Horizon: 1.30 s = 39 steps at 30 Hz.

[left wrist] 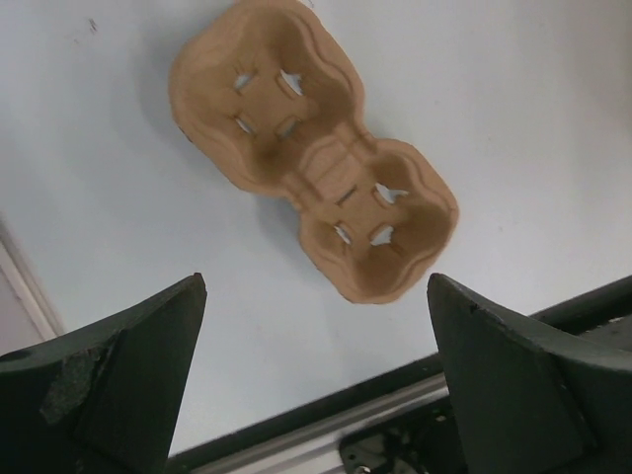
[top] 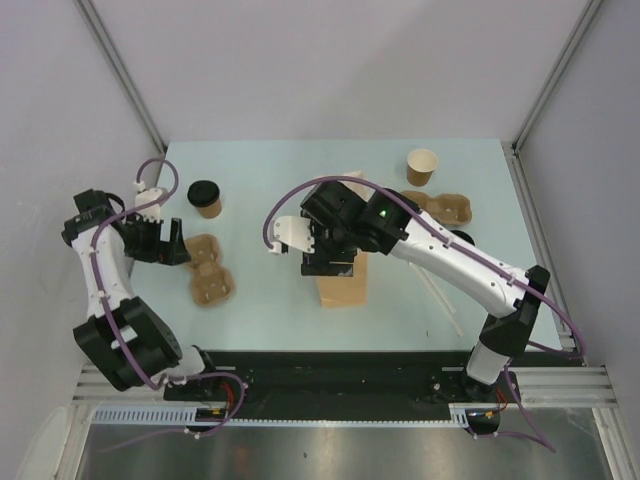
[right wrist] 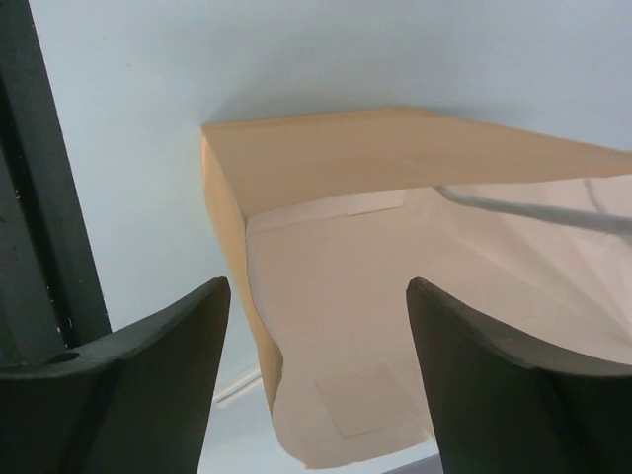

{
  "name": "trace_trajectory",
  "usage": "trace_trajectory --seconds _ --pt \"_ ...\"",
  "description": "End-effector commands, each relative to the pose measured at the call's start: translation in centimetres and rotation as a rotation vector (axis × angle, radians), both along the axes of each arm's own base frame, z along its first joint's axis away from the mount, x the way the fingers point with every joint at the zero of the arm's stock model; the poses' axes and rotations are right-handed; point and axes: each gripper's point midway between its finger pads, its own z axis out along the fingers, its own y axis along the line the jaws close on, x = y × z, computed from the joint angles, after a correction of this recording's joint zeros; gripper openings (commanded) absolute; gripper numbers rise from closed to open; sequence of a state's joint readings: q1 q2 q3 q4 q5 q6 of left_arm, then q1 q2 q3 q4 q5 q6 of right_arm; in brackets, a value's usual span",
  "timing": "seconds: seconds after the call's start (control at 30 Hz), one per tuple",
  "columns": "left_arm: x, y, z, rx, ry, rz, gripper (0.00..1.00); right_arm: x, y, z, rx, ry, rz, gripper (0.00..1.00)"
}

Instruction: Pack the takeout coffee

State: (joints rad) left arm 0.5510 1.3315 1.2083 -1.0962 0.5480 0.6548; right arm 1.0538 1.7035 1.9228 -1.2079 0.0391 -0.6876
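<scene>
Over the bag [right wrist: 395, 168] at the middle of the surface [top: 260, 180], the right tool [right wrist: 316, 296] is released and empty.
Its fingers stand apart above the bag's open mouth, nothing between them. The left tool [left wrist: 316, 286], spread wide and empty too, hangs at 9 o'clock on the surface, a carrier [left wrist: 311, 148] just beside it at 4 o'clock. From that tool the lidded cup [top: 205, 198] stands at 1 o'clock. The open cup [top: 422, 166] stands near the far edge, at 1 o'clock from the bag, near a second carrier [top: 447, 207].
</scene>
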Motion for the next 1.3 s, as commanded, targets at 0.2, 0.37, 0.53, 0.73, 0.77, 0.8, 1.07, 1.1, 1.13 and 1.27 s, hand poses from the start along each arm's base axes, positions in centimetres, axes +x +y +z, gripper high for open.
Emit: trace_trajectory --seconds 0.2,0.37,0.53,0.73,0.77,0.8,1.07,1.1,1.13,1.27 --pt "7.6 4.3 -1.4 0.031 -0.074 -0.134 0.88 -1.1 0.0 8.9 0.272 -0.005 0.019 1.0" --pt "9.1 4.5 -2.4 0.066 -0.135 -0.18 0.86 0.1 -1.3 13.0 0.401 -0.017 -0.029 1.0" --pt "9.6 4.0 -4.1 0.12 -0.133 -0.256 0.84 3.4 -3.8 14.3 0.465 -0.019 -0.127 0.99" --pt "10.7 3.5 -5.8 0.135 -0.117 -0.319 0.77 6.4 -6.5 14.4 0.508 0.004 -0.228 1.0" --pt "10.8 3.3 -6.2 0.134 -0.111 -0.335 0.76 6.7 -6.7 14.6 0.513 0.003 -0.234 1.0" --pt "10.8 3.1 -6.7 0.128 -0.099 -0.348 0.75 7.0 -7.0 14.6 0.515 0.0 -0.243 1.0" --pt "11.3 1.2 -6.5 0.084 -0.164 -0.403 0.68 8.7 -7.4 14.3 0.538 0.021 -0.282 0.99" --pt "11.1 0.6 -5.9 0.067 -0.185 -0.406 0.69 8.8 -7.3 14.1 0.539 0.03 -0.292 0.98" --pt "10.4 -0.4 -4.4 0.049 -0.22 -0.413 0.7 9.1 -7.4 13.9 0.536 0.033 -0.305 0.97" --pt "7.9 -4.1 2.6 -0.042 -0.352 -0.408 0.75 9.0 -8.7 14.3 0.551 0.055 -0.361 0.96"
